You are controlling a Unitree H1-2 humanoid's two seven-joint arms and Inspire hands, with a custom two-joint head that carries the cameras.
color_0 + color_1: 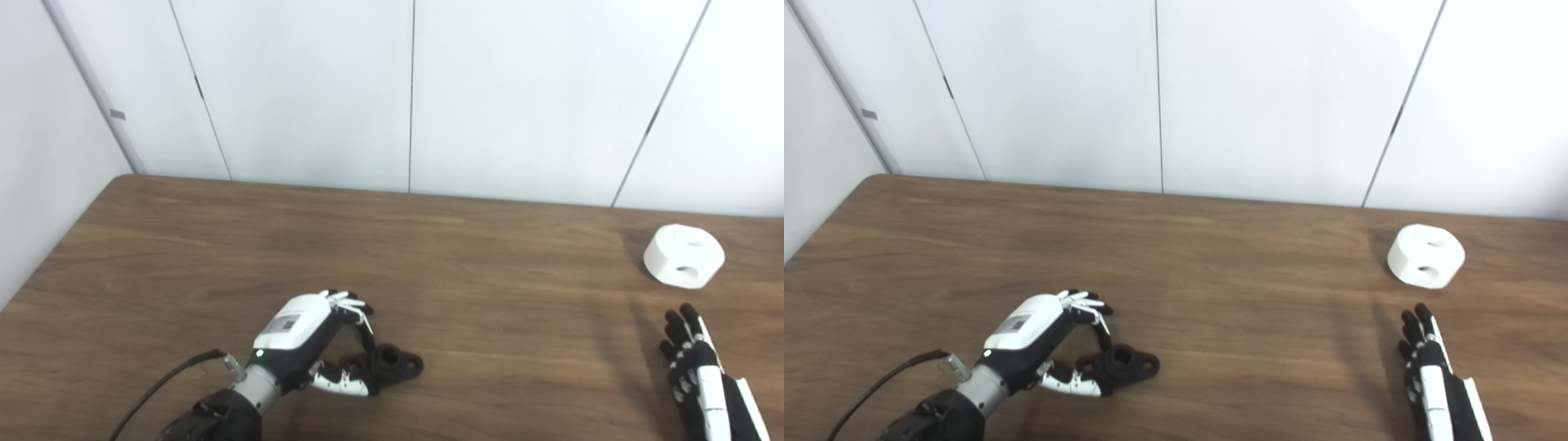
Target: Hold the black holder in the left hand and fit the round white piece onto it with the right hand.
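Matt wood-grain table [490, 318] (white piece [683, 255] smooth)

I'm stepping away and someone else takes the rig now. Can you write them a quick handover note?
Left hand: fingers curled around the black holder, which sits on the table; whether the grip is firm cannot be told.
Right hand: open, empty, fingers extended, just short of the round white piece.
White piece: untouched, far right of the table.
Done: left hand reached the holder.
Left: lift holder, grasp white piece, fit it on.

Even, bright overhead light is washing the wooden table [465, 257]; soft shadows are falling left of the round white piece [684, 255]. Both views are looking slightly soft.
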